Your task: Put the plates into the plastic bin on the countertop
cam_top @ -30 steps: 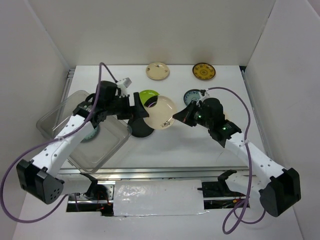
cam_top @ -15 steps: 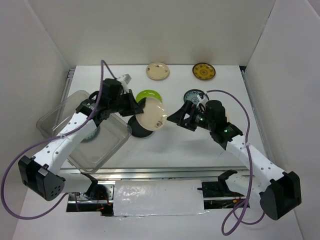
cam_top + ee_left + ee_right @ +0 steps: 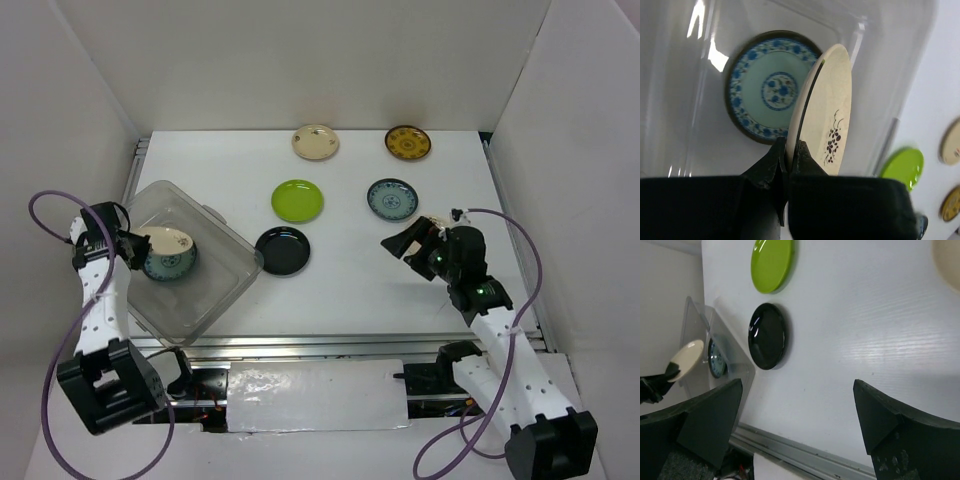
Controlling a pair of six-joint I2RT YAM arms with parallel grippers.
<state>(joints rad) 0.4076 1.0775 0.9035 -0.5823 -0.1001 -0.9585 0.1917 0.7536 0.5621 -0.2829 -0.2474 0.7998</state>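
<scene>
Our left gripper point(image 3: 788, 160) pinches a cream plate point(image 3: 827, 115) by its rim, on edge over the bin point(image 3: 695, 145), above 1 teal plate point(image 3: 767, 90) inside. The right gripper point(image 3: 411, 241) gapes empty. Next we should lower and release gently.

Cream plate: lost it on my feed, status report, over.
Left gripper shut on cream plate, on edge above teal plate in plastic bin. Right gripper open, empty. Nothing blocking.

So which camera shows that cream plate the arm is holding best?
The left wrist view: the cream plate looms large, edge-on between the fingers, flower print clear. The top view shows it small over the bin; the right wrist view catches a sliver at its left edge.
</scene>
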